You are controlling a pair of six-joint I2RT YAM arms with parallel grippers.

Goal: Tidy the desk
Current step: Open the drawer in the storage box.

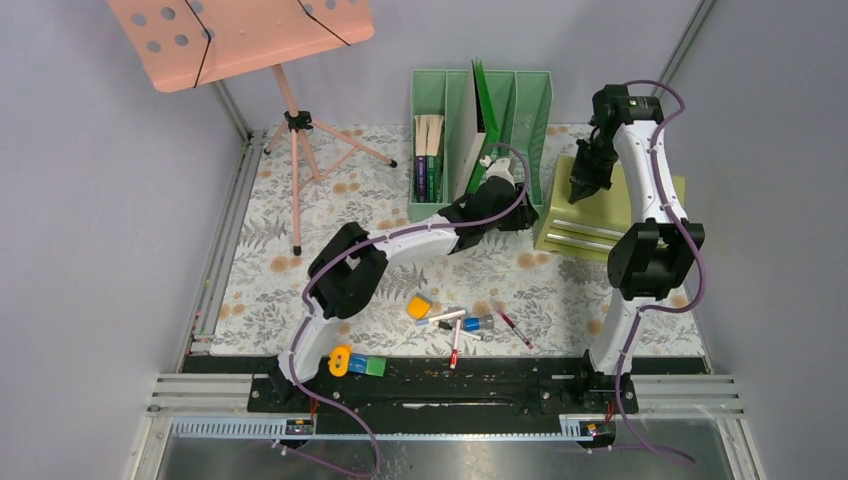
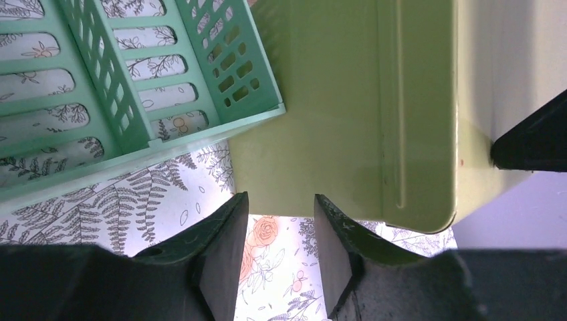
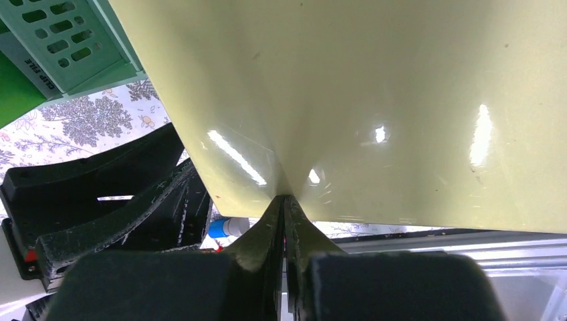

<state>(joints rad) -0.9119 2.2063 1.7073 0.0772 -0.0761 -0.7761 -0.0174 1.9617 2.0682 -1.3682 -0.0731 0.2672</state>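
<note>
Overhead view of the desk (image 1: 290, 290), a fern-and-flower cloth tabletop filling the middle of the view between metal rails, with tidying only partly done as far as can be judged. At the far edge, near its middle, stands a mint-green file holder (image 1: 530, 95) with a few books (image 1: 428, 150) upright in its left slot and a green folder (image 1: 482, 95) leaning in a middle slot. An olive-green drawer box (image 1: 575, 235) sits beside it towards the far right corner, its drawers appearing pushed in. A pink music stand (image 1: 240, 35) rises over the far left corner. Not yet put away, near the middle of the near edge, lie several markers (image 1: 450, 320), a red pen (image 1: 513, 327), a small yellow object (image 1: 419, 306), and a row of coloured blocks (image 1: 355, 363) on the dark rail just off the cloth. The left gripper (image 2: 281, 207) hovers between file holder and drawer box, jaws apart and holding nothing. The right gripper (image 3: 284, 200) has its fingers pressed together, empty, tips against the top of the drawer box. Most of the sorting appears to remain, since every small item has yet to be gathered.
</note>
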